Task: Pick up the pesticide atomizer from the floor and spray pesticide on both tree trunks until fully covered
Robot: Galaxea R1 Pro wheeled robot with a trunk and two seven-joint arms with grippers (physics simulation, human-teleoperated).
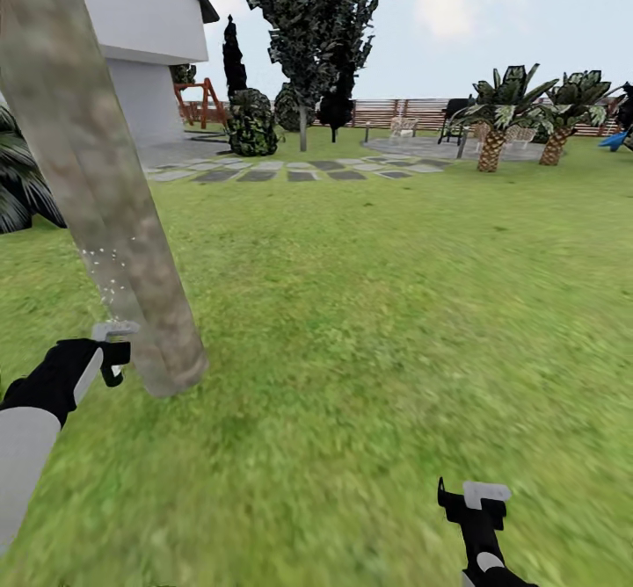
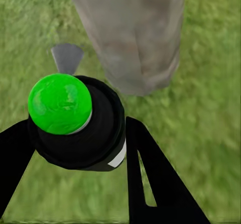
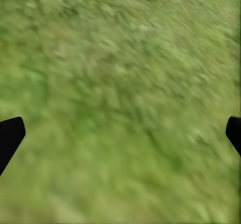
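Left gripper [image 1: 112, 354]: low at the left of the head view, its black fingers [image 2: 150, 174] clamped on either side of the pesticide atomizer [image 2: 75, 126], jaws narrowed to the can's width.
Pesticide atomizer: a black can with a round bright green top, seated between the left jaws; a grey nozzle tip juts beyond it toward the trunk.
Pesticide [image 1: 104, 275]: a thin scatter of white specks just above the left jaws, against the near side of the trunk.
Tree trunk [image 1: 97, 192]: a thick mottled grey-tan column directly ahead of the left jaws and very near them, leaning in the head view; its foot meets the grass just past the fingertips.
Floor [image 1: 378, 323]: blurry green grass under both grippers.
Stepping stones [image 1: 290, 170]: grey slabs far beyond both jaws, before a brown slat fence [image 1: 404, 112].
Palms [image 1: 519, 117]: two short ones, far ahead of the right jaws.
Right gripper [image 1: 473, 503]: low at the right, jaws spread wide with nothing between them, grass below.
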